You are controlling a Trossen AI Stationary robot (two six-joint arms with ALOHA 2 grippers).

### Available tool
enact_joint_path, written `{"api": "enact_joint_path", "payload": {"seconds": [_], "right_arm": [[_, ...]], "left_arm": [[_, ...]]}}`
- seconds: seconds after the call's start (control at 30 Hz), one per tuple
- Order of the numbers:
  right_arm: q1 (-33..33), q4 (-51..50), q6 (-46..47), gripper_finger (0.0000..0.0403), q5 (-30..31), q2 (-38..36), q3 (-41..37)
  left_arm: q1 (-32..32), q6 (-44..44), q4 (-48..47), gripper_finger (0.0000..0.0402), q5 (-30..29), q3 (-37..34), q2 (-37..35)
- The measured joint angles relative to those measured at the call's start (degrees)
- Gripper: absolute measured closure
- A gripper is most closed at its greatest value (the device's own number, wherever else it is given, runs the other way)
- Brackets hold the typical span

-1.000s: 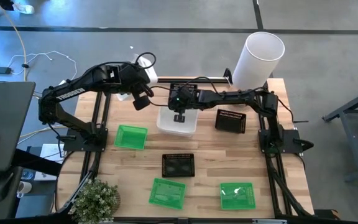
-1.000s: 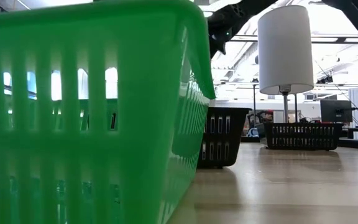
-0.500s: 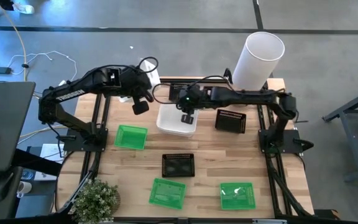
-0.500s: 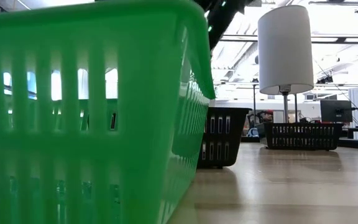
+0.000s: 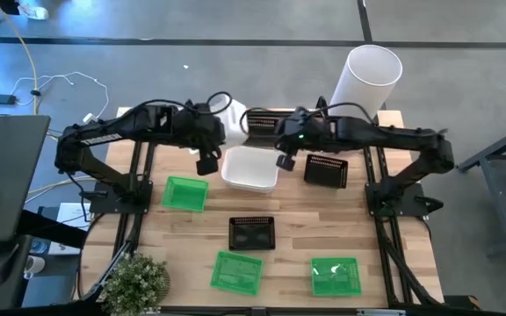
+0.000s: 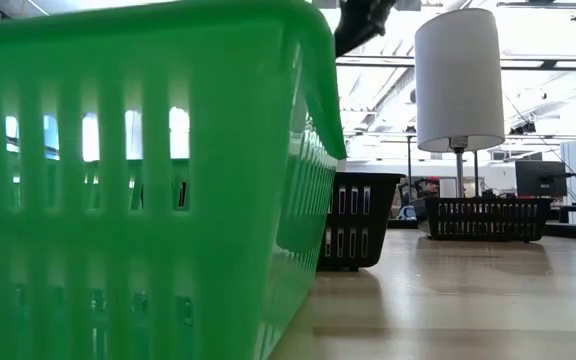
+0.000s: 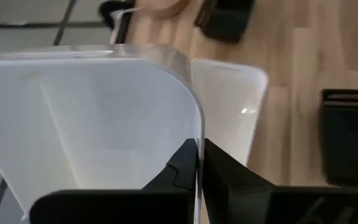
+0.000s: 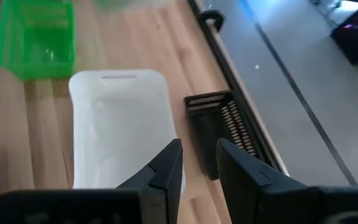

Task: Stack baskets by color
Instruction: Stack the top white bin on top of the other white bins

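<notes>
White basket (image 5: pixel 251 169) lies between black baskets (image 5: pixel 326 171).

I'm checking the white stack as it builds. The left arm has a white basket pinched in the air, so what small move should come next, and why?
Probably carry it over the white basket on the table and lower it in. The left gripper is shut on the rim of a lifted white basket, which hangs just behind the resting one. The right gripper is off to the side, holding nothing.

A tall white cylinder (image 5: pixel 364 82) and potted plant (image 5: pixel 136 279).
</notes>
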Motion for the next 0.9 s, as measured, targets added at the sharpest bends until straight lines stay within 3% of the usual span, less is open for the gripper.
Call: {"api": "enact_joint_path", "payload": {"seconds": [0.5, 0.9], "right_arm": [[-0.02, -10.07, 8.77, 0.0315, 8.47, -6.52, 0.02], [0.00, -13.47, 10.99, 0.0315, 8.97, -6.52, 0.04]], "left_arm": [[-4.25, 6.78, 6.75, 0.0402, 0.79, -0.01, 4.91], [-5.69, 6.28, 7.09, 0.0402, 2.85, 0.01, 12.15]]}}
